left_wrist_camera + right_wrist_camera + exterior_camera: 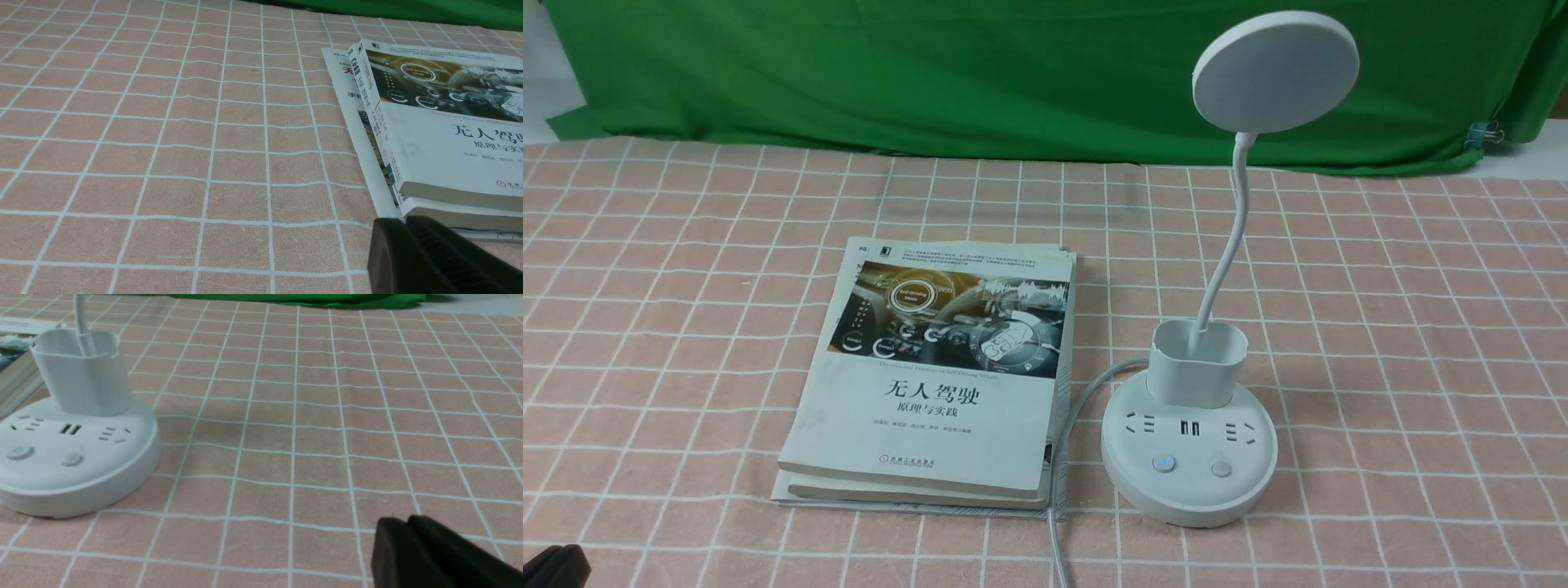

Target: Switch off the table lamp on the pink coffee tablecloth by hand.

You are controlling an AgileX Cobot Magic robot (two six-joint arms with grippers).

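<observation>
Front view: the table lamp (1188, 445) stands on the pink coffee tablecloth (1405, 327), right of centre, its disc head raised before the green backdrop (931, 73); its left button glows blue. A stack of books (939, 376) lies just beside its base, the cord (1058, 490) running between them. The wrist views show fingertips: the left gripper (404, 228) near the books, the right gripper (402, 528) well apart from the lamp, both with fingers pressed together, empty. Bare cloth lies right of the lamp.
</observation>
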